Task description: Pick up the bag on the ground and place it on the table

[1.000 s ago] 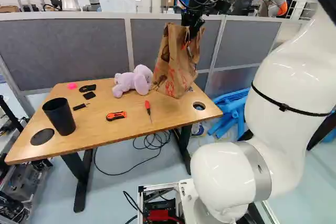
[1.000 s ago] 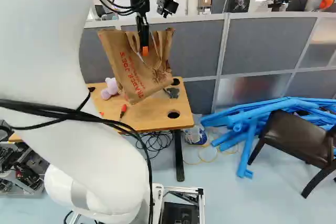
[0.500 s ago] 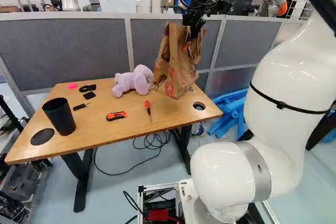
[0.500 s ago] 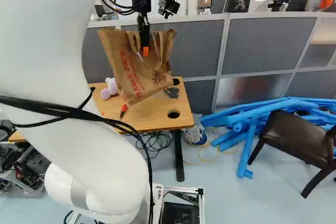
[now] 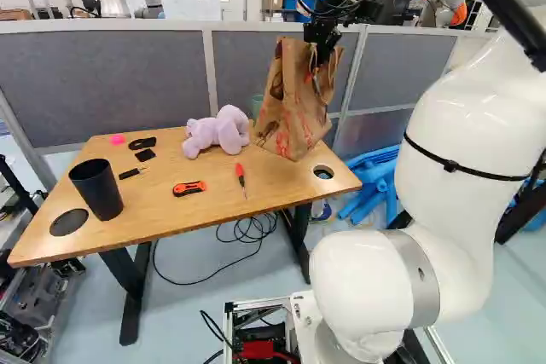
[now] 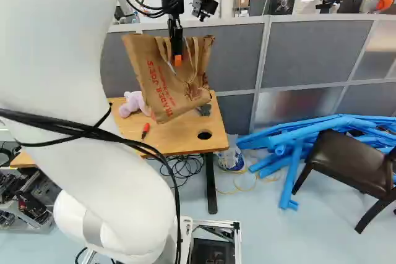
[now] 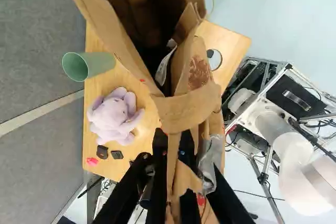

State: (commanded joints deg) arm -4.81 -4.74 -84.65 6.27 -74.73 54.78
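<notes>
Bag's facing: We saw the bag (image 6: 164, 91) hanging with its mouth up and its base down; one broad side with red print faced us in the right base view.
Long axis: It ran aslant, neither upright nor flat. In the left base view the top leaned right and the base lay lower left; in the right base view the base sat lower right of the top.
Bag's place: We had it at the far right end of the table (image 5: 162, 202), in front of the grey partition (image 5: 102, 74) and just beside the lilac plush toy (image 5: 217, 132). We could not tell whether its base touched the tabletop.
Gripper: Our gripper (image 6: 177, 57) was above the table, fingers pointing down, clenched on the bag's paper handle (image 7: 173, 174).
Finger gap: In the wrist view we found only a narrow gap, filled by that strip of paper, with a finger against each side.
Bag's look: Brown paper, creased and bent, its mouth gaping over a dark inside.
Nearby: Crumpled clear plastic (image 7: 210, 163) showed beside the fingers, and a green cup (image 7: 100, 64) stood near the bag.
</notes>
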